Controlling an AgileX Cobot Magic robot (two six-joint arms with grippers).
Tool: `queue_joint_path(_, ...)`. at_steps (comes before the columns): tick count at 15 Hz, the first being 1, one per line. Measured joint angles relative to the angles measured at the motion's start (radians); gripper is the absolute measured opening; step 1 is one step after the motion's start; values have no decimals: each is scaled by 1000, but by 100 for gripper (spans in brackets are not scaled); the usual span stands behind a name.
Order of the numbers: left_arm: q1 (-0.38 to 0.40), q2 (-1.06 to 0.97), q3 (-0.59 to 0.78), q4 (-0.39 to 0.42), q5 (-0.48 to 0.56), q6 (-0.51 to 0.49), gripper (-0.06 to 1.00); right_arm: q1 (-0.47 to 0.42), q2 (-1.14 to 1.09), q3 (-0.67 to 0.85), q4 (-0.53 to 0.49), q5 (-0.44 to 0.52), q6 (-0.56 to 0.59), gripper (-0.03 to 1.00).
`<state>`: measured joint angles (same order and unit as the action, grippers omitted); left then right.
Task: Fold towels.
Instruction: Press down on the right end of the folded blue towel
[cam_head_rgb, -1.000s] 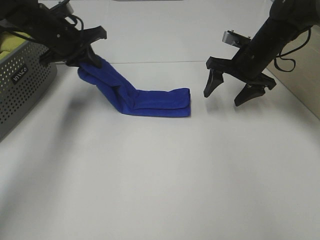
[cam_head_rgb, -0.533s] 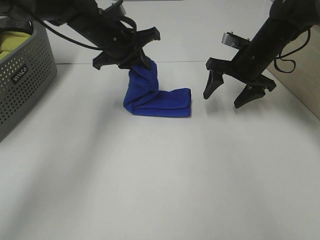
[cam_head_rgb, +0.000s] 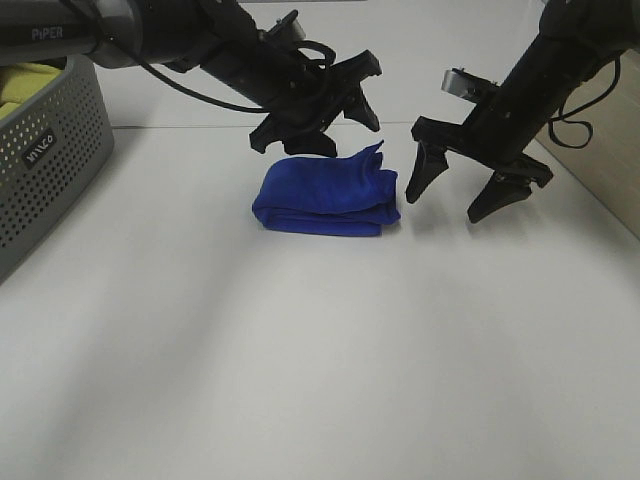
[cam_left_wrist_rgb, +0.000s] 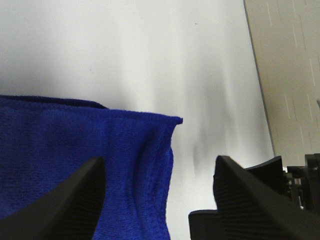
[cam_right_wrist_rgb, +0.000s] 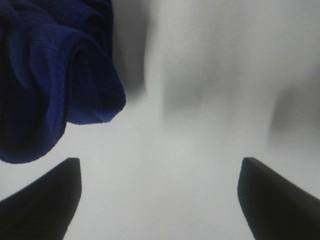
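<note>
You have the deep royal-blue plush rectangular towel (cam_head_rgb: 327, 194) lying folded into a thick bundle on the white table (cam_head_rgb: 320, 370), back of centre, between the two arms. Its long axis runs across the table from left to right in the high view. The rounded fold faces the left, and the loose layered ends face the right, where one corner peaks upward near the right arm.

Your left gripper (cam_head_rgb: 325, 115) reaches across from the left and hangs just above the towel's rear edge with its jaws spread apart and nothing between them. Your right gripper (cam_head_rgb: 463, 188) stands just right of the towel, jaws also wide apart and pointing down, not touching the cloth.

The left wrist view shows what the high camera cannot: the hemmed edge and a sharp corner of the towel (cam_left_wrist_rgb: 90, 165) lying under the two dark fingers (cam_left_wrist_rgb: 65, 205), with bare table beyond. The right wrist view shows the rolled, layered end of the towel (cam_right_wrist_rgb: 55, 80) off to one side of its open fingertips (cam_right_wrist_rgb: 45, 195), clear of them.

At the left edge of the high view, a grey perforated plastic basket (cam_head_rgb: 45, 160) is cut off by the frame; a yellow-green cloth (cam_head_rgb: 25, 82) shows inside it, mostly hidden. You cannot make out a tag on the towel in any view.
</note>
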<state>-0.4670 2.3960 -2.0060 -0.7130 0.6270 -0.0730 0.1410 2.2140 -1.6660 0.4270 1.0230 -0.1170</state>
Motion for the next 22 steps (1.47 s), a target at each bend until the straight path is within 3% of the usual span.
queue_joint_path(4,32,-19,-55,-3,2,12,61,0,-92,0,23,-14,-2,80)
queue_joint_path(6,77,-54,-79,18,3,73,61,0,-127,0,167,-31,-58,80)
queue_joint_path(10,180,-117,-86,53,6,105,61,28,-93,0,575,-35,-296,80)
queue_joint_path(13,207,-118,-86,56,33,102,61,111,-15,0,711,-70,-420,80)
queue_joint_path(17,213,-118,-86,63,35,102,61,123,100,0,801,-106,-468,80)
queue_joint_path(19,213,-118,-86,75,45,102,61,48,123,0,772,-87,-447,80)
queue_joint_path(22,213,-118,-86,90,54,102,61,10,123,0,705,-63,-445,80)
